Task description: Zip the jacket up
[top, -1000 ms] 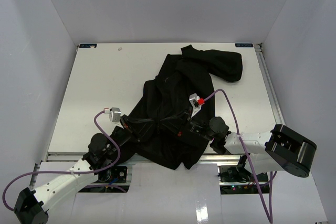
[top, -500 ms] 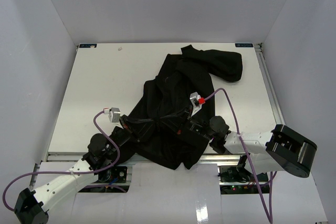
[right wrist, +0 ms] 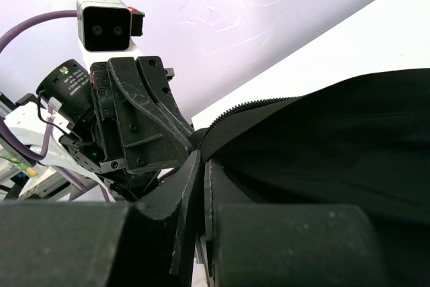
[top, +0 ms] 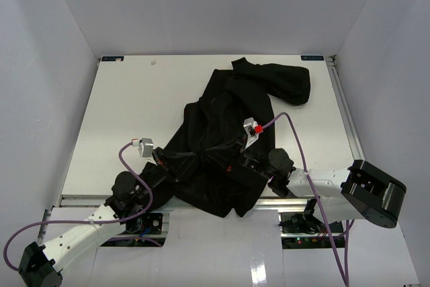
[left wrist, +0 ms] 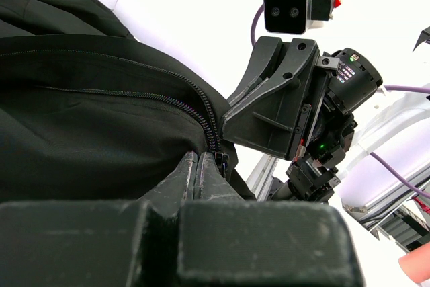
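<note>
The black jacket (top: pixel 228 126) is lying crumpled on the white tabletop (top: pixel 121 119). The left claw (left wrist: pixel 199 160) and right claw (right wrist: pixel 202 159) are both pinching tight on its zipper edge (left wrist: pixel 161 99).

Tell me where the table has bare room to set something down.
Bare: the left part of the table, between the left wall and the jacket, and the right strip between jacket and rail. Crowded: the near middle, where the left end effector and the right end effector pinch the jacket.
</note>
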Robot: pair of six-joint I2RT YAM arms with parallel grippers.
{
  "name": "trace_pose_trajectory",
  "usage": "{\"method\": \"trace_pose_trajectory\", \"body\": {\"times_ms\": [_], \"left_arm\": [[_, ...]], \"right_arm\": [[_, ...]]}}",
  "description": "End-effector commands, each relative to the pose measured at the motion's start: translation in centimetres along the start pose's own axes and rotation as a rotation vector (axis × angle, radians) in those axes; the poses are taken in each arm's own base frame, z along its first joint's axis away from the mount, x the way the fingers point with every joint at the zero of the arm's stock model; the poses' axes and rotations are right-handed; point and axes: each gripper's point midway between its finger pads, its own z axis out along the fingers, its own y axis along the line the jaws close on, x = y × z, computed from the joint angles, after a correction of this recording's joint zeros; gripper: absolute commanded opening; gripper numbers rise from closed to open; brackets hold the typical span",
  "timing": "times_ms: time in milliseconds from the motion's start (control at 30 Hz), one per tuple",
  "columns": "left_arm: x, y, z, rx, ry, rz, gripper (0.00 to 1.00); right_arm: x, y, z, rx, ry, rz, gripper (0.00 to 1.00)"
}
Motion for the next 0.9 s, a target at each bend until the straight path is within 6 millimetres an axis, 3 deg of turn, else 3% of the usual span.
{"method": "trace_pose_trajectory", "body": {"times_ms": [0,867], "left_arm": [[0.36,0.06,-0.29,0.009,-0.002,-0.002,0.0],[0.25,0.19,-0.36,0.001,-0.01,-0.008,0.0]], "right_arm": [[-5.68,3.56,0.59,-0.143,-0.217,-0.055,0.08],[-4.77,2.98,0.07,-0.129,-0.208,-0.041,0.08]]}}
